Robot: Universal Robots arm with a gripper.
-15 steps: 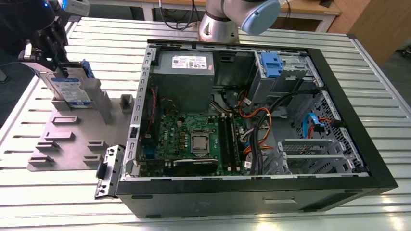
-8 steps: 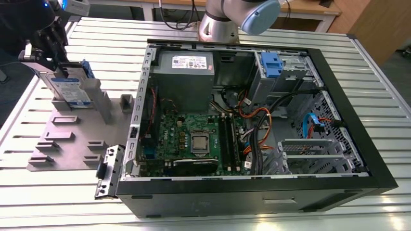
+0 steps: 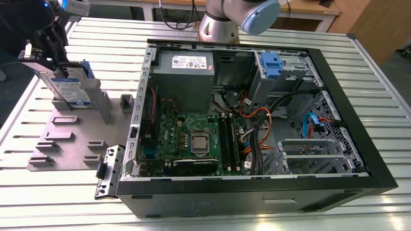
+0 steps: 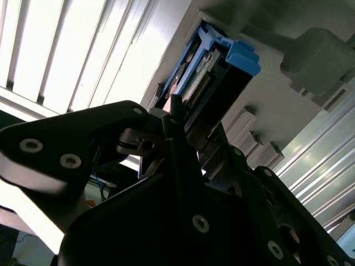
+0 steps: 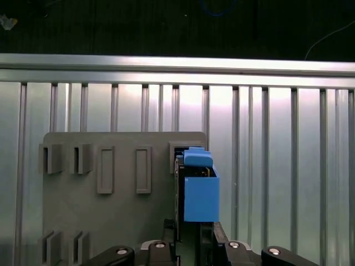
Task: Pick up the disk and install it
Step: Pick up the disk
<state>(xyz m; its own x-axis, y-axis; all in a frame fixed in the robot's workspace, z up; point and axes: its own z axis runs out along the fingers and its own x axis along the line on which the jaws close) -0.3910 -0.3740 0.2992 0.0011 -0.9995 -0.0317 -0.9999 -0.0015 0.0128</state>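
We're at the pick-up, by our reading. The disk (image 3: pixel 69 90) stands on edge in a slot of the grey fixture plate (image 3: pixel 77 142). That's out on the desk (image 3: pixel 57 197) at the exterior view's left, well apart from the open computer case (image 3: pixel 224 204). The gripper (image 3: pixel 54 70) sits right over its upper edge, and in the first wrist view the gripper (image 5: pixel 189 235) straddles the disk (image 5: pixel 199 197). Have the fingers bitten on, or do they stand just off its faces? We cannot tell. The disk looks seated in its slot, so we judge nothing of the install done. The blue-tabbed drive cage (image 3: pixel 273 65) sits at the case's far corner.

The next move, we'd say, is to open the fingers. Any later pull should be straight along the slot with no tilt, or the rails could bind on the slot walls.

The disk is a thin slab of silver metal with a smooth white-and-blue label, edged in glossy blue plastic rails (image 4: pixel 238 55). It looks hard and slick. The plate is matte grey plastic with raised rectangular pockets, and the desk is ribbed bright aluminium.
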